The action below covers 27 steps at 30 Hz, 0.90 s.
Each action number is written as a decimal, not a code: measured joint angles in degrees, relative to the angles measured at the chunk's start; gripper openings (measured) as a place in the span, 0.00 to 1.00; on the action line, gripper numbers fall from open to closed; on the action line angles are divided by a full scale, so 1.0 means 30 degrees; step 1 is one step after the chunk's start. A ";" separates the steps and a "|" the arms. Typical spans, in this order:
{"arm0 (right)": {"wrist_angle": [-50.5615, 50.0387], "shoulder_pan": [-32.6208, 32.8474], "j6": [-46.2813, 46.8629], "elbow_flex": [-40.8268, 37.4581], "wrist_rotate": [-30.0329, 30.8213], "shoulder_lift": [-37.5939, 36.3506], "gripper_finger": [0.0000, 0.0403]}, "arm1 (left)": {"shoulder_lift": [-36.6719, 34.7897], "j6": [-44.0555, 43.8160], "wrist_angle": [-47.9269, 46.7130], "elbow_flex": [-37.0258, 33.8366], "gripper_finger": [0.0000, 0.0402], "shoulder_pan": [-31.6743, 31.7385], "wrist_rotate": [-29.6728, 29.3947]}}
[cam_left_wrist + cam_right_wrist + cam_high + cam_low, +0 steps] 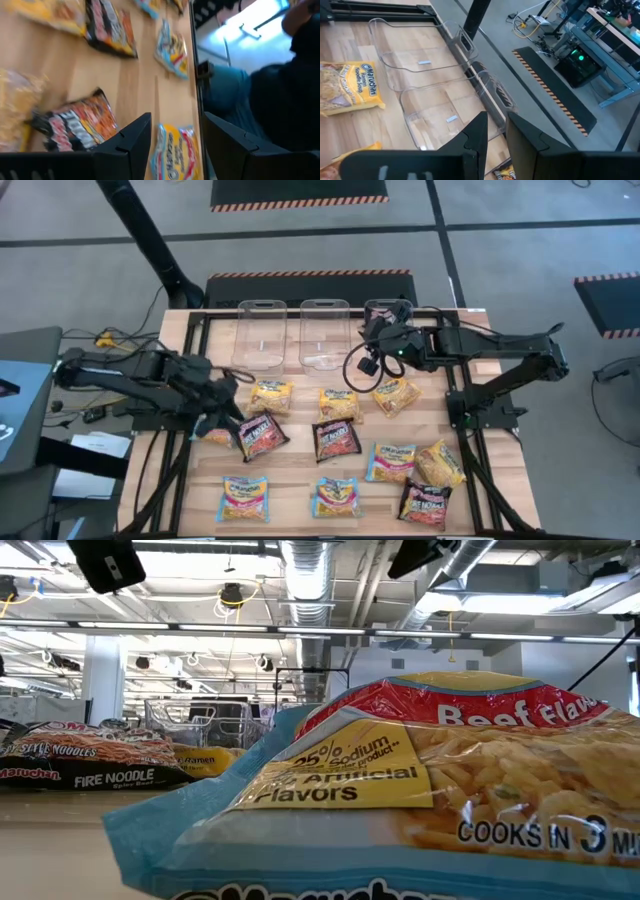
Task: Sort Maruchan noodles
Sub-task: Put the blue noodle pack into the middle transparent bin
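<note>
- Left gripper (pixel 177 117) over the left half of the wooden table (pixel 300 470), at about 9 o'clock from the table's middle, fingers part open with nothing between them.
- Right gripper (pixel 497 116) at about 1 o'clock from the middle, above the far row of bins, fingers only narrowly apart and gripping nothing.
- Nearest the front edge: light blue packet (pixel 245 498) at 7 o'clock, second light blue packet (pixel 338 496) at 6 o'clock, black-red packet (pixel 425 503) at 5 o'clock.
- Just behind those, at 4 o'clock: third light blue packet (pixel 391 462), with a yellow-orange packet (pixel 440 463) touching its right side.
- Middle row: black-red Fire Noodle packet (pixel 262 436) just beside the left gripper at its 5 o'clock, and another black-red packet (pixel 336 440) close to the table's centre.
- Partly hidden orange packet (pixel 215 435) beneath the left arm's end.
- Farther back, three yellow-orange Maruchan packets in a loose row: left one (pixel 270 395), middle one (pixel 340 404), right one (pixel 397 395), the last lying tilted just below the right gripper.
- Farthest, along the 12 o'clock edge: three clear plastic bins side by side, left bin (pixel 260 333), centre bin (pixel 324 333), right bin (pixel 388 308), a packet seen inside the right one.
- All packets but the one in the right bin flat on the wood, none held.
</note>
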 joint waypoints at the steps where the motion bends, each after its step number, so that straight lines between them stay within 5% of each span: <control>1: 0.0000 0.0065 0.0000 0.0000 0.0000 0.0006 0.23 | 0.0284 -0.0127 0.0011 0.0000 0.41 -0.0334 0.0000; 27: -0.1359 0.0212 0.0829 0.0000 -0.0072 0.0015 0.23 | 0.8743 -0.2749 0.3013 -0.0005 0.41 -0.4370 -0.0182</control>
